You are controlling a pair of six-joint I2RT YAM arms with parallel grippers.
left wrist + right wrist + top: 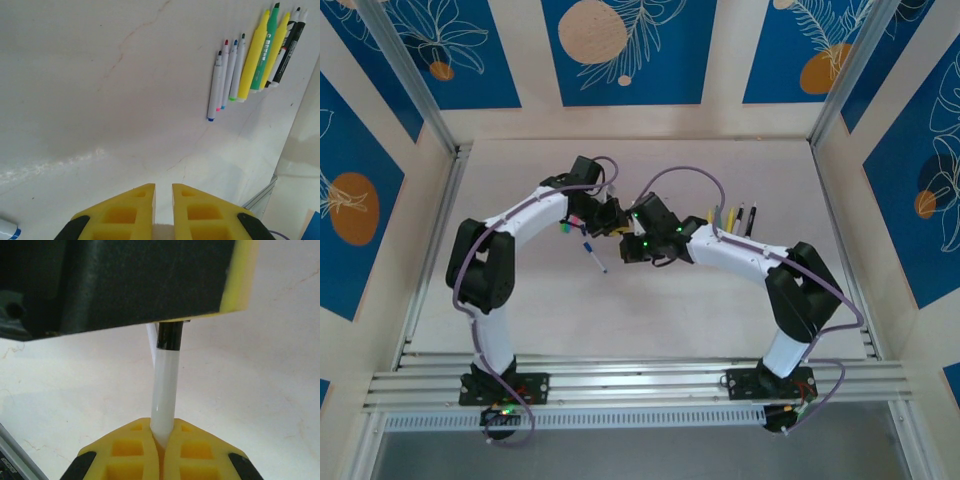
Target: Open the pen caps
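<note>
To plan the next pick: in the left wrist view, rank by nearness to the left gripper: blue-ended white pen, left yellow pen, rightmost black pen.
1. Blue-ended white pen, row's left end.
2. Left yellow pen, middle.
3. Rightmost black pen, right end.

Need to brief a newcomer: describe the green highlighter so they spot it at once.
On the white table, a row of pens lies side by side, thin white pens at one end, a black pen at the other. Between them sit three fatter highlighters; the green highlighter is the middle one, the only green barrel, flanked by yellow highlighters.
</note>
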